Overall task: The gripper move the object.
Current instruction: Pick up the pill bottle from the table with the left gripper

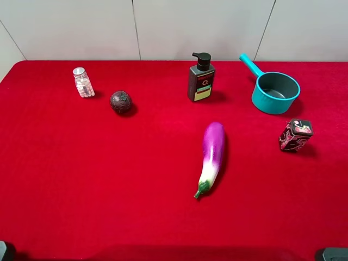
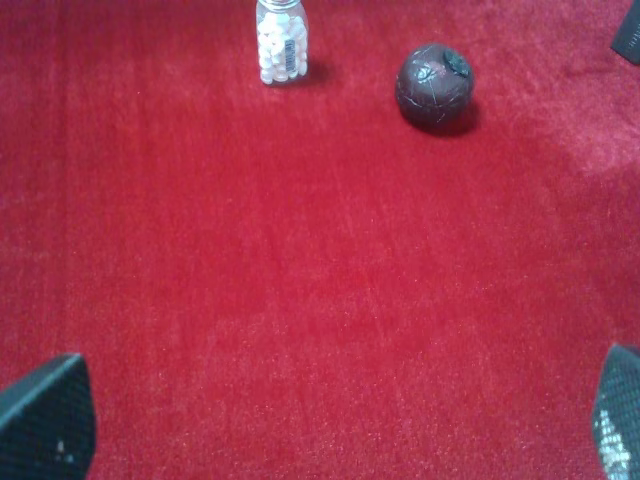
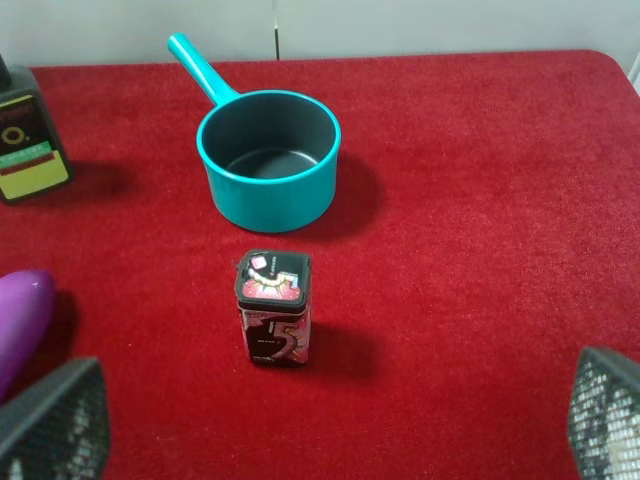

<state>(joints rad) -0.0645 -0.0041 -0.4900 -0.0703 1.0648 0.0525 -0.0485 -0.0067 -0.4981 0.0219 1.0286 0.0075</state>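
Observation:
The object, a small clear bottle (image 1: 83,82) of white pellets with a silver cap, stands upright at the far left of the red table. In the left wrist view the bottle (image 2: 281,45) is well ahead of my left gripper (image 2: 330,425). That gripper is open, its fingertips (image 2: 45,420) wide apart over bare cloth. My right gripper (image 3: 330,420) is also open and holds nothing, with the red-black tin (image 3: 275,305) standing ahead of it. In the high view only dark corners show at the near table edge.
A dark ball (image 1: 120,101) lies just right of the bottle. A dark pump bottle (image 1: 201,78) stands at the back centre and a teal saucepan (image 1: 275,91) at the back right. The tin (image 1: 295,135) stands at the right. A purple eggplant (image 1: 212,155) lies in the middle.

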